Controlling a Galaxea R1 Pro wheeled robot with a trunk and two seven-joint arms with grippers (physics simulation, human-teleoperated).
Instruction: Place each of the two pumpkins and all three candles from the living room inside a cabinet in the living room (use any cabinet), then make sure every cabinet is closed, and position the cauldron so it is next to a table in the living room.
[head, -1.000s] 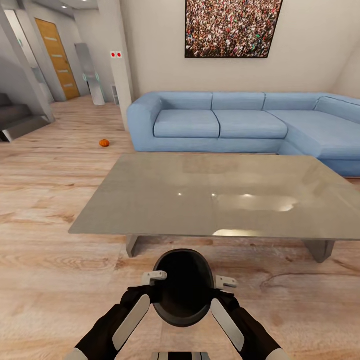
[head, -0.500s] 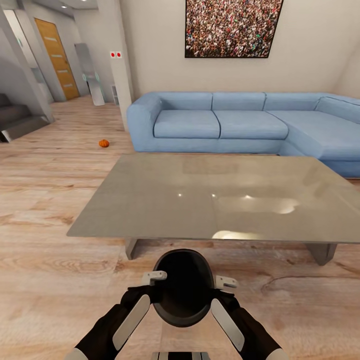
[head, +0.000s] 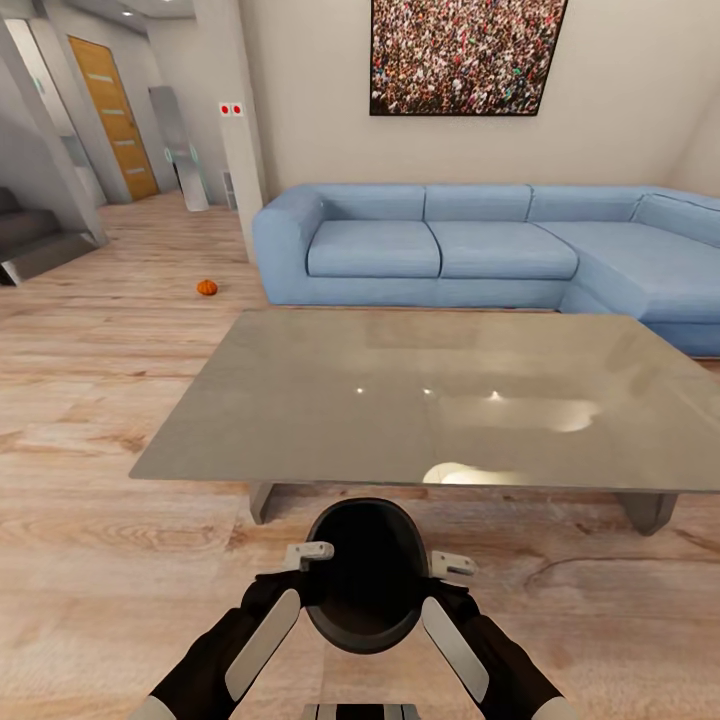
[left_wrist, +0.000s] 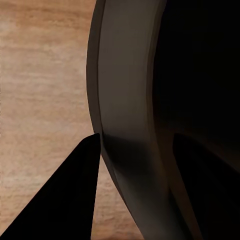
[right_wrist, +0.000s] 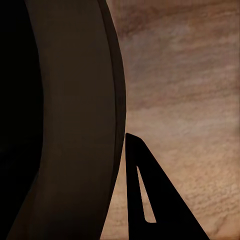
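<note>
cauldron (head: 366, 585): you're carrying it between both arms, low in front of the trunk, mouth tipped toward the head camera so you look straight into the black bowl. It's over wood floor (head: 90, 560), just short of the table's near edge.
left gripper (head: 312, 553): clamped on the cauldron's left rim. Left wrist view shows one dark finger (left_wrist: 65, 200) against the outside of the wall (left_wrist: 125, 115), with the rim running between the fingers.
right gripper (head: 452, 566): clamped on the right rim, the same way. Right wrist view has one finger (right_wrist: 150, 195) outside the wall (right_wrist: 75, 125), touching it at the tip.
table (head: 420, 395): grey glossy top, directly ahead of you, long side facing you, two short legs visible under the near edge. Nothing is on top but light reflections.
pumpkin (head: 206, 288): one, on the floor, far left, beyond the table's left corner and near the sofa's left arm, well apart from you.
sofa (head: 480, 250): blue sectional behind the table, wrapping round on the right.
wall picture (head: 465, 55): crowd print above the sofa.
far left: hallway with an orange door (head: 115, 115) and grey stairs (head: 30, 240).
</note>
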